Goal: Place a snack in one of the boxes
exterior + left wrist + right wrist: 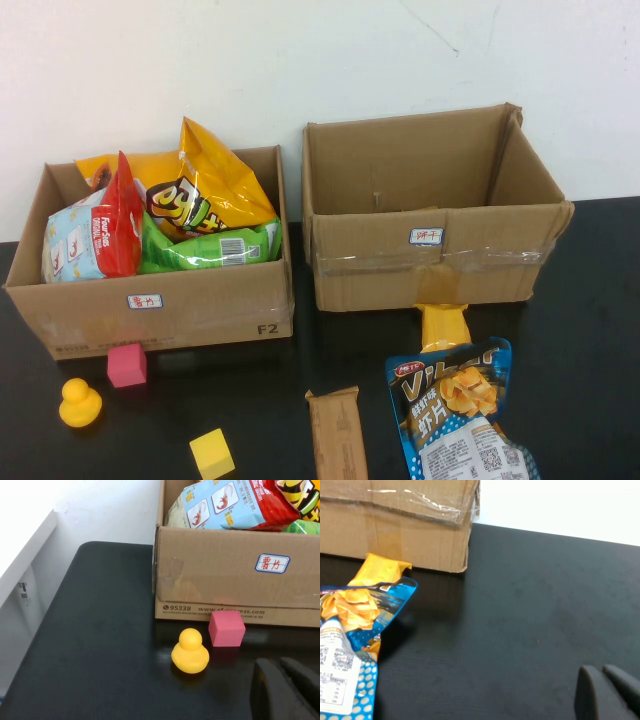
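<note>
A blue chips bag (457,412) lies on the black table in front of the empty right box (430,250), partly over a yellow snack pack (443,325). A brown snack bar (337,434) lies to its left. The left box (150,320) holds several snack bags (205,200). Neither gripper shows in the high view. My left gripper (274,664) is shut and empty, high over the table near the yellow duck (190,651) and pink cube (226,628). My right gripper (596,670) is shut and empty, over bare table to the right of the blue bag (350,645).
A yellow duck (79,402), a pink cube (127,364) and a yellow cube (212,453) sit in front of the left box. A white wall stands behind both boxes. The table's left edge (45,625) shows in the left wrist view.
</note>
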Motion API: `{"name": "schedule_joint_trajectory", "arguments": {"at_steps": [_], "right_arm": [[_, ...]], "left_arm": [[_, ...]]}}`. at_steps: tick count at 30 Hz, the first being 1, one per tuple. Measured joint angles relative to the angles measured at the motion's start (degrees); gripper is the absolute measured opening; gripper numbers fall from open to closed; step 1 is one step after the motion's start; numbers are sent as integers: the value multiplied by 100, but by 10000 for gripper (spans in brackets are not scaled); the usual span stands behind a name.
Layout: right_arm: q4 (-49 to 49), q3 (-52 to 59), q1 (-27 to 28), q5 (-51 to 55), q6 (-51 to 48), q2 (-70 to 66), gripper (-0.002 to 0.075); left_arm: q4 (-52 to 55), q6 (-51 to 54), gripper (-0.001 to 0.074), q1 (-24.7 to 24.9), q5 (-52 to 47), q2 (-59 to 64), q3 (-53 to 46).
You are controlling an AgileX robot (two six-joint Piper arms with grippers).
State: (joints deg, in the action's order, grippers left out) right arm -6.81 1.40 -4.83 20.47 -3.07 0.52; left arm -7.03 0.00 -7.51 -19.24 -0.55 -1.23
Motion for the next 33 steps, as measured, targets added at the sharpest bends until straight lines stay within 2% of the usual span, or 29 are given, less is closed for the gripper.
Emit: {"name": "schedule_joint_trajectory", "arguments": {"at_steps": [28,33], "right_arm": [[10,0,0,-11,0,0,-1],[444,12,0,-147,0,0,-1]], "left_arm": [[0,0,-1,0,0,0,0],[0,0,-1,0,0,0,0]]}}
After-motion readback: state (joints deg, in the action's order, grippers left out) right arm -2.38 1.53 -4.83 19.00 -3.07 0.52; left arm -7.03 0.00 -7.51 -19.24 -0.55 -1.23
